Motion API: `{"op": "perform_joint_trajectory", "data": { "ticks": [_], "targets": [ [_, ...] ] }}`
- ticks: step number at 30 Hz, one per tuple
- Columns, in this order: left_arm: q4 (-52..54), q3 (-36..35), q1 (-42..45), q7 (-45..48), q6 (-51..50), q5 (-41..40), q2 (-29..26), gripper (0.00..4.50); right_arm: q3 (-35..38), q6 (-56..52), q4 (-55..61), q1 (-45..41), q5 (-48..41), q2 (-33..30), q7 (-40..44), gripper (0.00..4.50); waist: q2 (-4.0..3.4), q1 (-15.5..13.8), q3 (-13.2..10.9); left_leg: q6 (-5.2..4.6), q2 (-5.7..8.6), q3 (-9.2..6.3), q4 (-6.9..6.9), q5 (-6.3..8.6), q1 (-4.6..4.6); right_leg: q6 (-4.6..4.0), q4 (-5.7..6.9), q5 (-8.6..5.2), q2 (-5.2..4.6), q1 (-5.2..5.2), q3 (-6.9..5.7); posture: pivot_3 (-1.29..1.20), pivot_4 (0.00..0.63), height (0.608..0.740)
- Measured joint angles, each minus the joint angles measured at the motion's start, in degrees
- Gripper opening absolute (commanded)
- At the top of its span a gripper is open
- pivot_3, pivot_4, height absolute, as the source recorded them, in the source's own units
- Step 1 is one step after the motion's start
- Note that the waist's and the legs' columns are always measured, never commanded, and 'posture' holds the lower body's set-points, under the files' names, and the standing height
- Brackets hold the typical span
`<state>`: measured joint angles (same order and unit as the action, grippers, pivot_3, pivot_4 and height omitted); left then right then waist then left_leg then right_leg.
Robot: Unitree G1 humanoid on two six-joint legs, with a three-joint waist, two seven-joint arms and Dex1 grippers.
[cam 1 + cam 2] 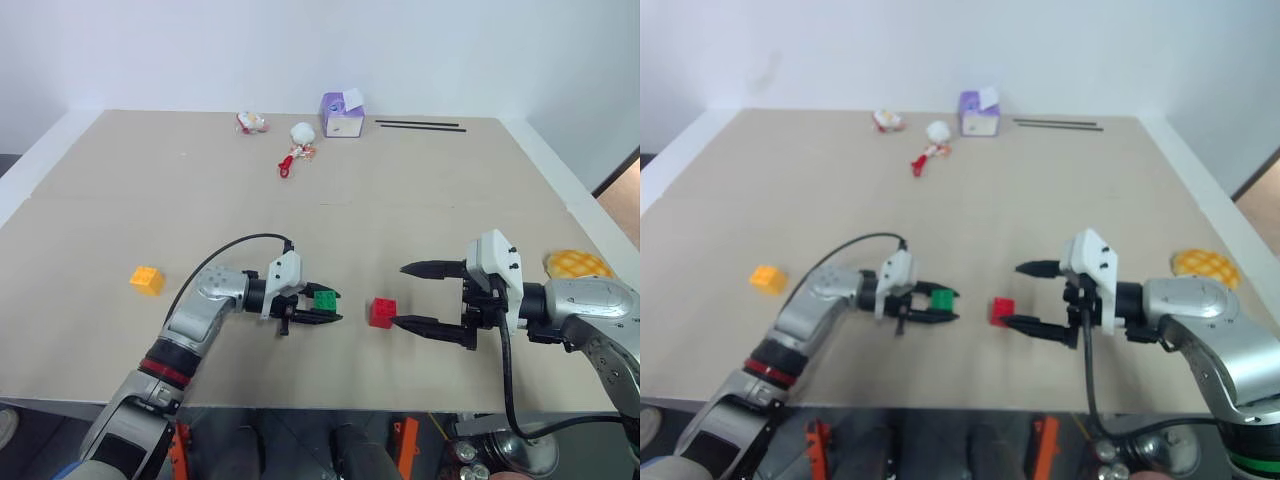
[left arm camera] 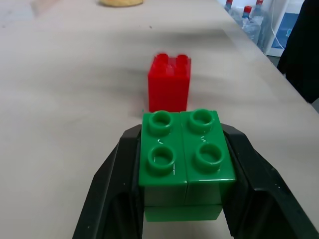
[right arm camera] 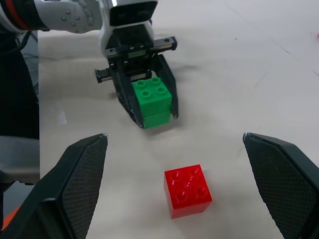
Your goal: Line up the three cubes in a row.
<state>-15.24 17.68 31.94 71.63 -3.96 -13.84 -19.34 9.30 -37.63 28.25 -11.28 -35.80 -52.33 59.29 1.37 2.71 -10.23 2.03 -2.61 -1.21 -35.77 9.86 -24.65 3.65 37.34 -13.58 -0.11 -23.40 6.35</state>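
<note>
Three cubes in all, one of each colour. Green cube [image 1: 325, 299] clamped between the two black fingers of the left gripper [image 1: 318, 305], studs up. Red cube [image 1: 382, 312] stands free on the table, just beside the green one (a narrow gap between them), and close to the lower fingertip of the right gripper [image 1: 407, 296], whose fingers are spread wide around nothing. Yellow-orange cube [image 1: 147, 279] sits well apart, off toward the robot's left.

Other items, at the far edge: purple-and-white box [image 1: 341, 115], two thin black rods [image 1: 420, 125]. Several small red-and-white objects [image 1: 293, 145] near the box, too small to identify. A yellow crosshatched bun [image 1: 579, 263] on the right is partly hidden behind the right arm.

Surface: beige table [image 1: 130, 180], matte, with a faint seam running across. White wall behind; water bottles [image 2: 247, 12] stand beyond the table edge in the left wrist view.
</note>
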Motion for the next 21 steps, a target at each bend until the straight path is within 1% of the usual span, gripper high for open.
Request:
{"op": "perform_joint_trajectory", "data": {
  "ticks": [9,18,20,21],
  "targets": [
    [0.0,0.4,-0.9,-2.7,0.1,1.6,2.5,1.35,-0.3,0.1,-0.1,-1.1,0.0,0.0,0.1,4.5,0.0,-0.1,0.0,0.0,0.01,0.02,-0.08,0.0,-0.02,0.03,0.0,0.02,-0.02,0.01,0.0,0.0,0.15,0.74],
    [-0.2,0.3,-1.6,-2.8,-0.2,2.1,2.5,1.35,-0.4,0.1,-0.4,-1.6,0.2,0.0,0.4,4.5,0.0,-0.1,0.0,0.0,0.01,0.02,-0.07,0.0,-0.02,0.03,0.0,0.02,-0.02,0.01,0.0,0.0,0.15,0.74],
    [-0.6,0.3,-1.6,-2.8,-0.2,2.1,2.5,2.37,-0.4,0.1,-0.4,-1.6,0.2,0.0,0.4,4.5,0.0,-0.1,0.0,0.0,0.01,0.02,-0.08,0.0,-0.02,0.03,0.0,0.03,-0.02,0.01,0.0,0.0,0.15,0.74],
    [-0.7,0.3,-1.6,-2.7,-0.2,2.2,2.5,2.68,-0.4,0.1,-0.4,-1.6,0.2,0.0,0.4,4.5,0.0,-0.1,0.0,0.0,0.01,0.02,-0.08,0.0,-0.02,0.03,0.0,0.03,-0.02,0.01,0.0,0.0,0.15,0.74]
  ]
}}
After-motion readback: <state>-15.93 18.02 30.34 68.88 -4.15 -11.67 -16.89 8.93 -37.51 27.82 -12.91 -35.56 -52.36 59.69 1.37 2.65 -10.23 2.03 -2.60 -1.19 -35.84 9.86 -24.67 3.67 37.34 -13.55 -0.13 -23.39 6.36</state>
